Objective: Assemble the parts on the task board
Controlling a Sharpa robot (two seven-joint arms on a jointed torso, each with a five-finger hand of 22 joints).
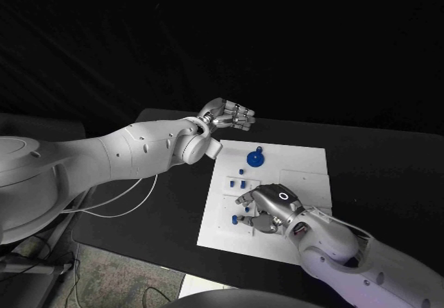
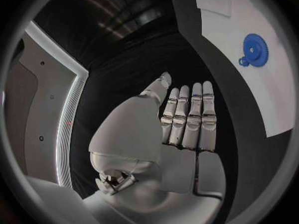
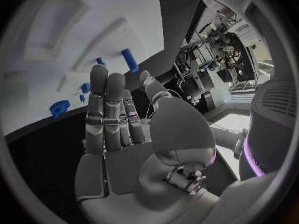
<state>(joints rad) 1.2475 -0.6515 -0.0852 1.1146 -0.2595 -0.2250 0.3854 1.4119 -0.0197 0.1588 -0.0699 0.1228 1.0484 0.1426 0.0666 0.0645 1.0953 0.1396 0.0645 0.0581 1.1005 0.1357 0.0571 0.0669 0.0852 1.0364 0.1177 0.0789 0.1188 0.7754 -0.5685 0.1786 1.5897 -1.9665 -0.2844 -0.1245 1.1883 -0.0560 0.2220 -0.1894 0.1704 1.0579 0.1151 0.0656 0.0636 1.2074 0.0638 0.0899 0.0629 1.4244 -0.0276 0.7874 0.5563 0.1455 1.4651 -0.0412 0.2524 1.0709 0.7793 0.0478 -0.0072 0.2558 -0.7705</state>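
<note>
Left robot hand (image 1: 228,115) hangs over the table (image 1: 389,160) beyond the far left corner of the task board (image 1: 305,170), fingers straight and side by side, holding nothing. Right robot hand (image 1: 269,206) sits low over the board's near half, fingers extended together, nothing in it; whether it touches a part, I cannot tell. One blue gear (image 1: 255,158) lies near the far edge. Several small blue parts (image 1: 242,184) dot the left side.

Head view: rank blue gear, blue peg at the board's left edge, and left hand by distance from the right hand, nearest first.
1. Blue peg, just beside the right hand, at the task board's left edge.
2. Blue gear, farther up the board.
3. Left hand, off the board beyond its far corner.
</note>
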